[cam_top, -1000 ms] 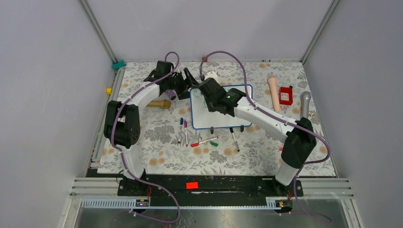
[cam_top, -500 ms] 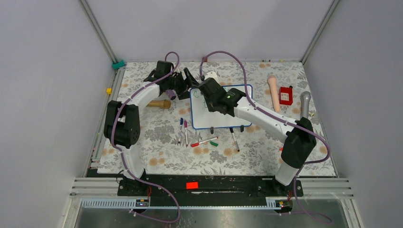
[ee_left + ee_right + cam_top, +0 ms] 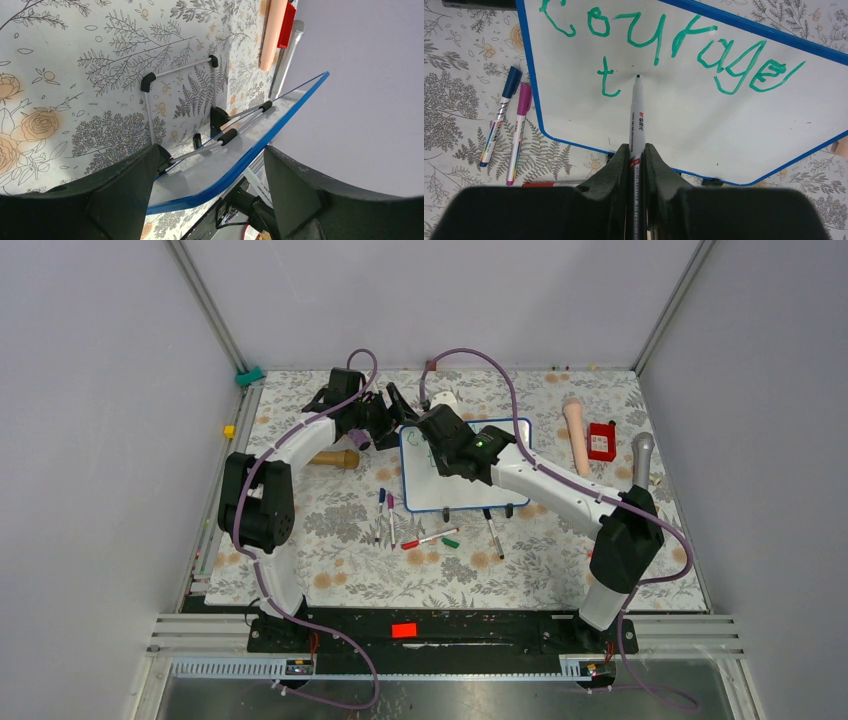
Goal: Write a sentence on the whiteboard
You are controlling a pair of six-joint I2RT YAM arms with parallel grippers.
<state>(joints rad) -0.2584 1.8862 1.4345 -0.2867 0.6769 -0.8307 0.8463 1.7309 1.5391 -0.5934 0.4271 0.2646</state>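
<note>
The whiteboard (image 3: 470,490) stands tilted on its wire stand on the flowered cloth. Green writing (image 3: 657,47) on it reads "courage", with a single "t" (image 3: 606,75) below. My right gripper (image 3: 637,155) is shut on a white marker (image 3: 638,115) whose tip rests on the board just right of the "t". In the top view it hovers over the board's upper left (image 3: 437,445). My left gripper (image 3: 212,150) straddles the board's corner (image 3: 215,170). One finger is against the stand wire and the other against the blue frame.
Several loose markers (image 3: 420,535) and a green cap (image 3: 450,541) lie in front of the board. Blue (image 3: 499,120) and purple (image 3: 519,125) markers sit by its left edge. A wooden handle (image 3: 335,458), peach cylinder (image 3: 575,435), red box (image 3: 601,441) and grey rod (image 3: 641,460) lie around.
The right arm has shifted very slightly downward. The board and the left arm have stayed where they were.
</note>
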